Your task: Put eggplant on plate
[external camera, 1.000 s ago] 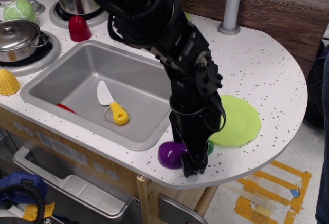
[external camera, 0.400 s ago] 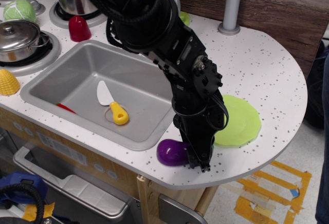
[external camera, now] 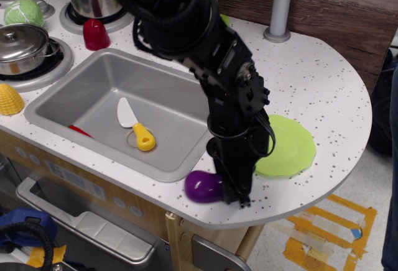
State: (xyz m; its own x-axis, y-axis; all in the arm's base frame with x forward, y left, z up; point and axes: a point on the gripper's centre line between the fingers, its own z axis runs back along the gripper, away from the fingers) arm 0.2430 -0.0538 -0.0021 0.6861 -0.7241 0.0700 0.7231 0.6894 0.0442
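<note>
The glossy purple eggplant lies on the white speckled counter near its front edge, just right of the sink's front corner. Its stem end is hidden behind my gripper. My black gripper points down at the eggplant's right end and touches or covers it. The fingertips sit behind the arm's bulk, so I cannot tell how the jaws stand. The lime-green round plate lies flat on the counter to the right of my arm, partly hidden by it, and nothing shows on it.
A grey sink at the left holds a white knife with a yellow handle. A red cup, pots on burners, a green cabbage and a yellow item stand at the far left. A grey pole rises behind.
The eggplant has slid a little to the left along the counter's front edge. My gripper has not moved and is still at its right end.
</note>
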